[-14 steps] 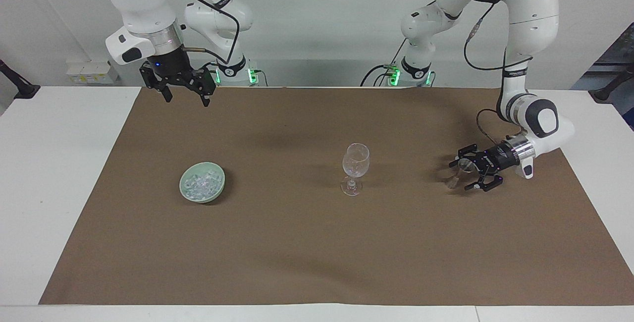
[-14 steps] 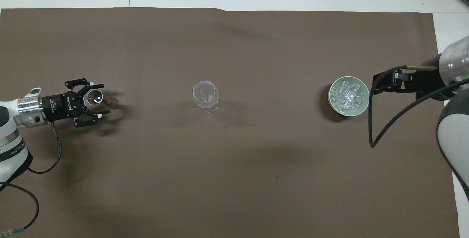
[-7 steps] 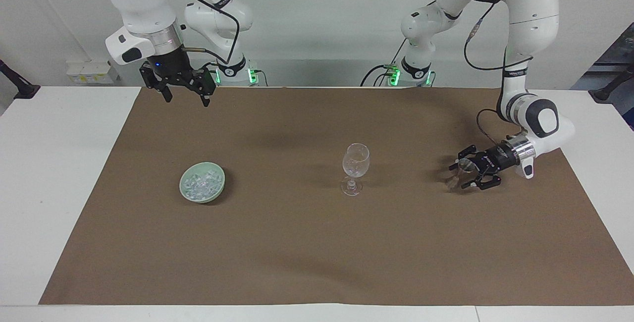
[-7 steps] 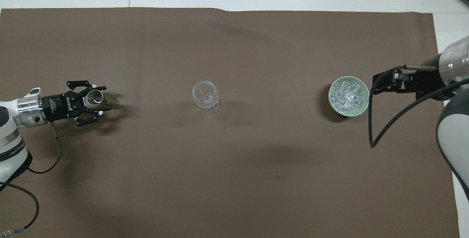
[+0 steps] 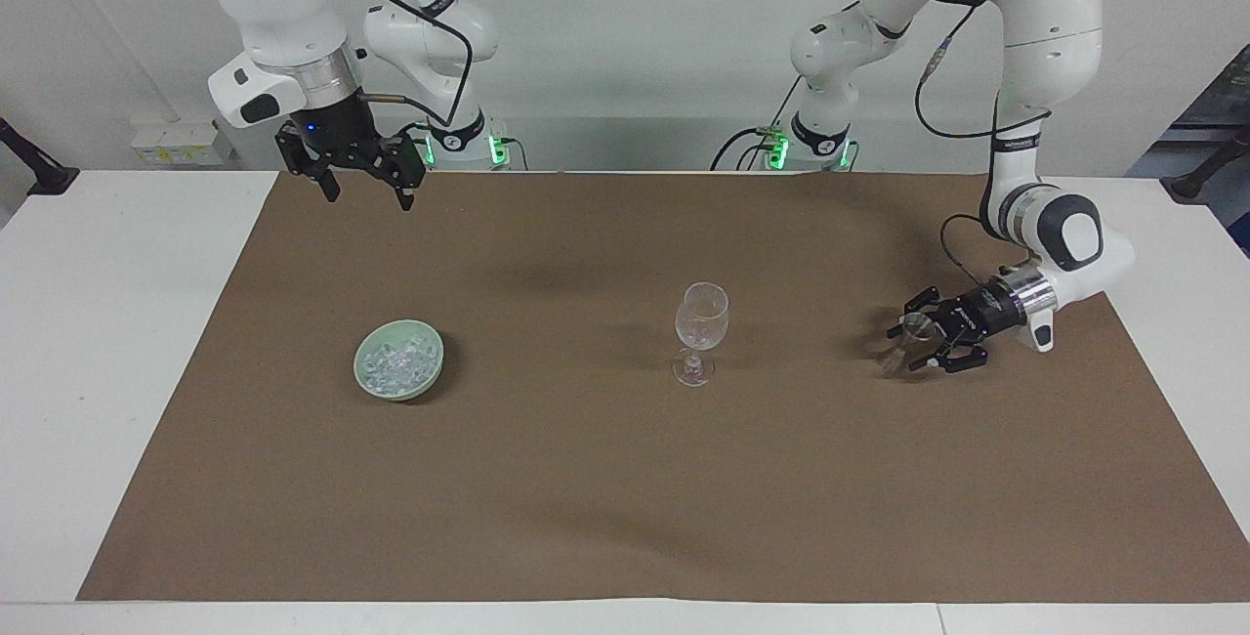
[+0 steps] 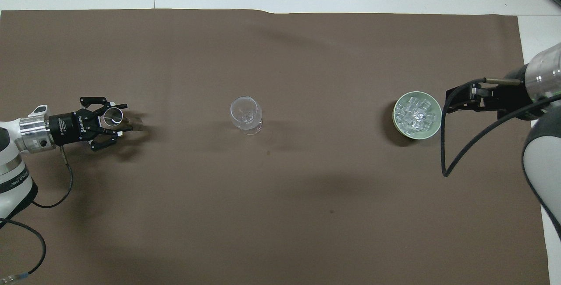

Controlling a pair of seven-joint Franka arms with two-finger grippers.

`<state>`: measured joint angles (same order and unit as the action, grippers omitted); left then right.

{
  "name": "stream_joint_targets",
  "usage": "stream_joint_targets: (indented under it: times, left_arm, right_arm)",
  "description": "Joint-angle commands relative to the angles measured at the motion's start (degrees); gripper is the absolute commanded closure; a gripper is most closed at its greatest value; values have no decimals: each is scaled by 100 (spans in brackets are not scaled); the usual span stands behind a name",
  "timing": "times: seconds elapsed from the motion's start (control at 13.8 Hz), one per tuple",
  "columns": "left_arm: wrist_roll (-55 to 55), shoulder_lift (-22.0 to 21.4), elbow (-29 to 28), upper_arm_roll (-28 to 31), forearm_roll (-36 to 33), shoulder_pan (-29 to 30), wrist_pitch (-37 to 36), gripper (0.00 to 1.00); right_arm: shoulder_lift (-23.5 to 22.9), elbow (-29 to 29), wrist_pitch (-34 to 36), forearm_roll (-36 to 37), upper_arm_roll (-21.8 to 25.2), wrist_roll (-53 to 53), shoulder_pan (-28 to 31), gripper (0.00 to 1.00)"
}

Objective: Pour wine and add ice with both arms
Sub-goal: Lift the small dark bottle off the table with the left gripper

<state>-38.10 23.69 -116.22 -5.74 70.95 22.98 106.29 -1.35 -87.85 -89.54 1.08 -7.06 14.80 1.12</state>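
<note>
A clear stemmed wine glass [image 5: 701, 322] [image 6: 245, 113] stands upright mid-mat. The ice [image 5: 394, 362] [image 6: 416, 114] lies heaped in a pale green bowl [image 5: 436, 354] [image 6: 416, 136] toward the right arm's end. At the left arm's end, my left gripper [image 5: 904, 346] [image 6: 121, 118] lies low and level, its fingers still closing around a small clear cup [image 5: 916, 324] [image 6: 115, 116] on the mat. Whether the cup holds wine I cannot tell. My right gripper [image 5: 368, 197] [image 6: 449, 101] hangs open and empty, high over the mat beside the bowl.
A brown mat [image 5: 625, 479] covers most of the white table [image 5: 117, 342]. Black cables trail from both arms over the mat's ends [image 6: 445, 162].
The left gripper's fingers have drawn in around the small cup, from wide apart to partly closed. The right arm has stayed put.
</note>
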Motion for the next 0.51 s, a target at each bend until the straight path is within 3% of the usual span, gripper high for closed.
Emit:
stream_joint_targets:
  times: [0.0,0.14,0.36,0.43]
  left_arm:
    - [-5,-163,-147,47,77,-48,111,44]
    - [-5,-163,-147,55,77,-48,102,55]
    - [-66,-163,-147,47,77,-48,120,96]
    - [-84,-163,-147,47,77,-48,120,100]
  right_arm:
    - [82,-109,-107,-134,-68,-144,143,0]
    - [82,-109,-107,-134,-76,-144,143,0]
    - [82,-109,-107,-134,-76,-144,143,0]
    - [82,-109,-107,-134,-76,-144,143,0]
